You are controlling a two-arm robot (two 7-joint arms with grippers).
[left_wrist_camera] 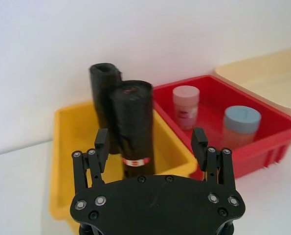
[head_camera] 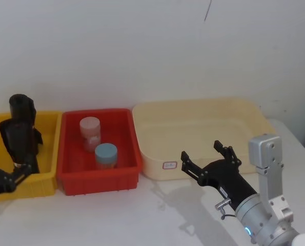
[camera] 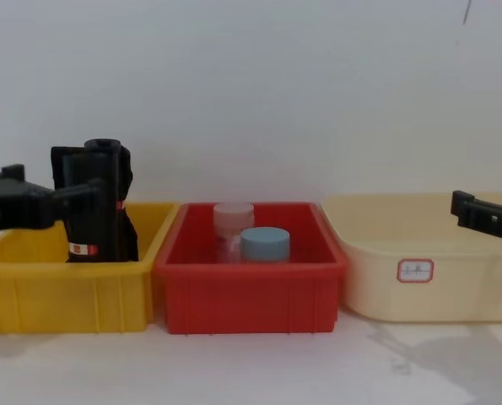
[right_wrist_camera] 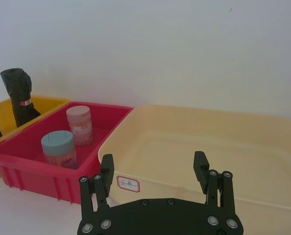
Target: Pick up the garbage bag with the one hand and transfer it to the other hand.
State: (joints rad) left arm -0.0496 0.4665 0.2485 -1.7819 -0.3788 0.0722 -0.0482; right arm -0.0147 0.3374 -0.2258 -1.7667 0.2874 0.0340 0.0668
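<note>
The white tabletop (head_camera: pixel 142 215) carries three bins in a row against the far wall: a large cream bin (head_camera: pixel 203 138) at the right, a red bin (head_camera: pixel 98 179) in the middle and a yellow bin (head_camera: pixel 39 184) at the left; the right gripper (head_camera: pixel 201 151) hovers over the near tabletop just in front of the cream bin, its fingers (right_wrist_camera: pixel 107 169) spread apart and holding nothing; the left gripper (left_wrist_camera: pixel 150 139) is at the near side of the yellow bin, fingers likewise released, one to each side of the garbage bag (left_wrist_camera: pixel 132 122) as its wrist view shows it; whether the tips already reach past the roll or stop just short of it cannot be told, though the chest view places one tip against the roll's upper part; the garbage bag stands upright in the yellow bin, rising well above the rim, with a second black roll (left_wrist_camera: pixel 103 93) close behind it; a pink-lidded jar (head_camera: pixel 89 130) and a blue-lidded jar (head_camera: pixel 106 154) stand in the red bin, clear of the work; a small red-and-white label (left_wrist_camera: pixel 135 161) bands the bag low down; judged as a tightly wound film roll, the bag is probably light, firm along its length yet slightly yielding under squeeze, with a smooth and likely slippery skin; take hold across the middle of the cylinder, above the bin rim, leaving the upper part free for the right gripper to receive.
</note>
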